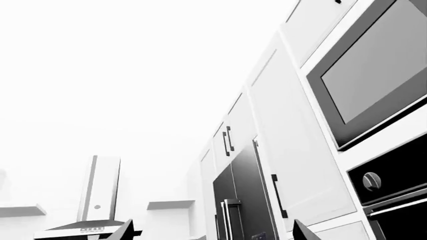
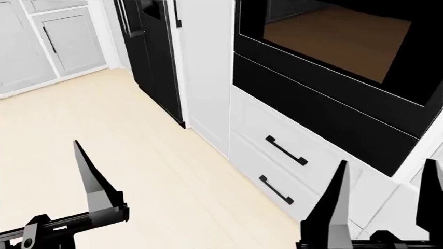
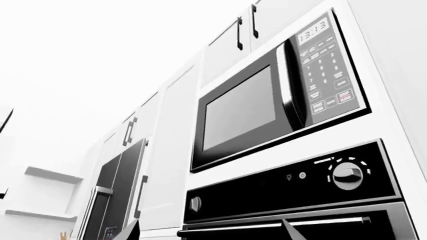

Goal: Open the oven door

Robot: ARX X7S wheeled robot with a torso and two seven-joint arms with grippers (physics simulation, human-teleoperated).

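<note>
The oven door (image 2: 332,46) is a glossy black panel with a dark glass window, at the upper right of the head view, ahead of my right arm. Its silver bar handle (image 3: 273,226) runs across the right wrist view just beyond my right gripper (image 3: 210,231), which is open and holds nothing. In the head view the right gripper (image 2: 387,166) points up at the lower right, below the door. The door's edge and handle (image 1: 400,206) also show in the left wrist view. My left gripper (image 1: 213,233) is open and empty; one finger (image 2: 93,179) shows at the lower left.
A black refrigerator (image 2: 155,52) stands left of the oven column. White drawers with black handles (image 2: 286,150) sit under the oven. Above the door are a knob panel (image 3: 347,175) and a microwave (image 3: 247,107). A range hood (image 1: 93,226) hangs far off. Pale wood floor (image 2: 138,129) lies ahead.
</note>
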